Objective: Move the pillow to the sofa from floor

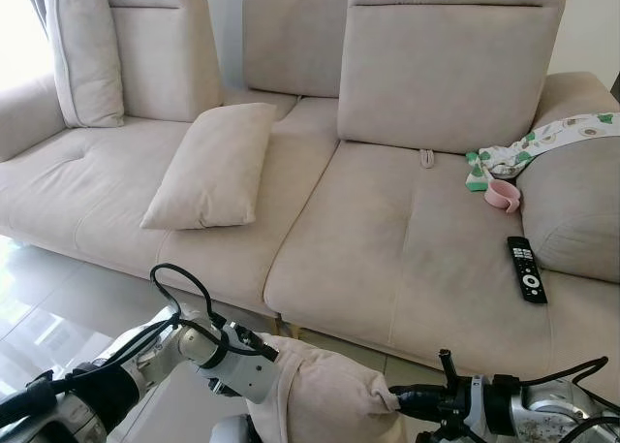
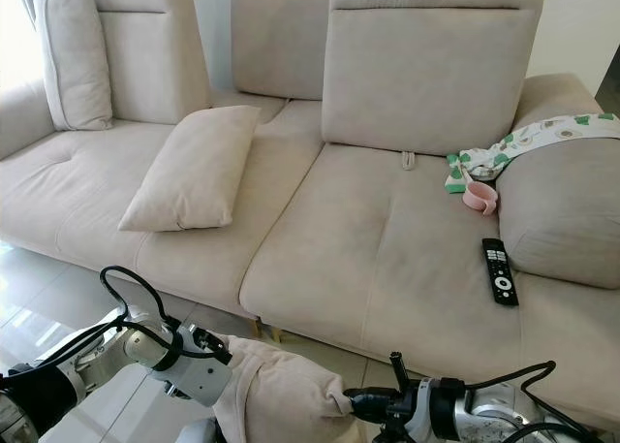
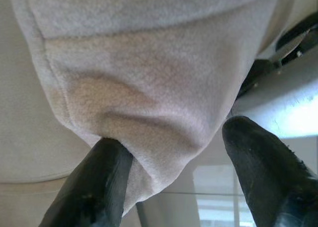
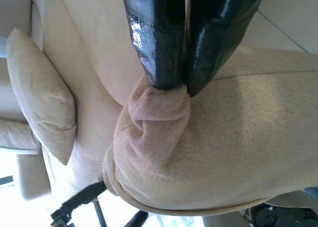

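Observation:
A beige pillow (image 1: 329,395) hangs low in front of the sofa (image 1: 407,239), between my two arms at the near edge of the eye views. My right gripper (image 4: 178,88) is shut on a bunched corner of the pillow (image 4: 208,152), and it reaches in from the right (image 1: 397,397). My left gripper (image 3: 176,142) is at the pillow's other end. Its fingers stand wide apart around a corner of the pillow (image 3: 149,98). One finger (image 3: 99,177) touches the fabric and the other (image 3: 263,157) stays clear of it.
A second beige pillow (image 1: 208,167) leans on the left seat, and another (image 1: 87,55) stands upright at the far left. A black remote (image 1: 526,268), a pink object (image 1: 504,193) and a patterned cloth (image 1: 552,138) lie at the right. Glossy tiled floor (image 1: 58,307) lies at the lower left.

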Controlling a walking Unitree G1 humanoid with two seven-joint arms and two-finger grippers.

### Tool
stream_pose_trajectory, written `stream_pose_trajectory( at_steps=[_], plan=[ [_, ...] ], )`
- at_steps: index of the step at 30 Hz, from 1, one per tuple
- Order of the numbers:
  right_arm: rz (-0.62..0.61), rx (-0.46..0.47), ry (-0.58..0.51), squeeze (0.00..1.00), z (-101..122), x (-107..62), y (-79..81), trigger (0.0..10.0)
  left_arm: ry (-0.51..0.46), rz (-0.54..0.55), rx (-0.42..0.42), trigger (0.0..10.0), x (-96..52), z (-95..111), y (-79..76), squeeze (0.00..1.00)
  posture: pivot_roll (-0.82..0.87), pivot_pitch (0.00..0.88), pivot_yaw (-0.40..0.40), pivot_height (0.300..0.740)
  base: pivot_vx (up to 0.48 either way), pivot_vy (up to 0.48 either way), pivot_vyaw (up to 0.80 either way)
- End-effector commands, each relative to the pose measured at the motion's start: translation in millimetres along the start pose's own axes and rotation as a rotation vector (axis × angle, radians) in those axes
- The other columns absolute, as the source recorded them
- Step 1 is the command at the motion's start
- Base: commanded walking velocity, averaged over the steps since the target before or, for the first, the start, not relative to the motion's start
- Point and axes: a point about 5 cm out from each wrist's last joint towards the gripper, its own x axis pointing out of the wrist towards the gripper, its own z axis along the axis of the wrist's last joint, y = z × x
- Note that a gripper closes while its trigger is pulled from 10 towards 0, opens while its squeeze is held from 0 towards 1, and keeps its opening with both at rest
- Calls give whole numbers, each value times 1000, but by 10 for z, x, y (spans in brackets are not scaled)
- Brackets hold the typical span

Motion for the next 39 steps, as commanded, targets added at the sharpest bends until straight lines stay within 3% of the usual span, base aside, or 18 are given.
stream_pose_trajectory(
  at_steps=[1,2,4,6,7,18,19,20,21,22,23,26,27,29,30,39],
  plan=[
    [-59,-13,-13,0,18,42,-92,0,-87,-31,-15,9373,116,185,-118,0,156,79,64,497,0,0,0],
    [-59,-13,-13,0,18,42,-92,0,-87,-31,-15,9373,116,185,-118,0,156,79,64,497,0,0,0],
    [-82,-9,3,0,-4,44,-128,0,-115,-13,-43,4078,146,259,-141,0,156,79,63,497,0,0,0],
    [-91,-8,10,0,-12,47,-143,0,-124,1,-56,3961,154,279,-136,0,156,80,63,497,0,0,0],
    [-103,-5,16,0,-21,51,-161,0,-136,28,-73,0,164,306,-120,0,156,81,64,497,0,0,0],
    [-206,34,55,0,-55,94,-261,0,-160,257,-182,0,135,362,122,0,159,80,61,497,0,0,0],
    [-229,48,63,0,-59,99,-264,706,-156,289,-192,0,111,358,161,0,165,77,60,497,0,0,0],
    [-247,60,71,0,-63,102,-267,2863,-150,323,-199,0,89,351,199,0,166,77,59,497,0,0,0],
    [-247,60,71,0,-63,102,-267,2863,-150,323,-199,0,89,351,199,0,166,77,59,497,0,0,0],
    [-266,73,81,0,-67,105,-269,9412,-134,376,-213,0,57,332,256,0,164,77,59,497,0,0,0],
    [-278,82,88,0,-69,108,-269,10000,-124,410,-221,0,32,317,292,0,164,77,59,497,0,0,0],
    [-300,96,107,0,-78,109,-265,10000,-84,478,-251,0,-32,261,352,0,161,77,59,497,0,0,0],
    [-303,99,113,0,-82,107,-262,10000,-67,490,-254,3922,-46,241,359,0,160,76,59,497,0,0,0],
    [-308,102,121,0,-90,102,-259,10000,-47,501,-253,3922,-62,221,365,0,160,77,58,497,0,0,0],
    [-317,109,133,0,-105,92,-257,10000,-29,511,-252,9725,-80,203,371,0,161,76,54,497,0,0,0],
    [-432,188,157,0,-110,108,-284,10000,56,481,-217,10000,-187,122,349,0,165,73,46,497,0,0,0]
  ],
)
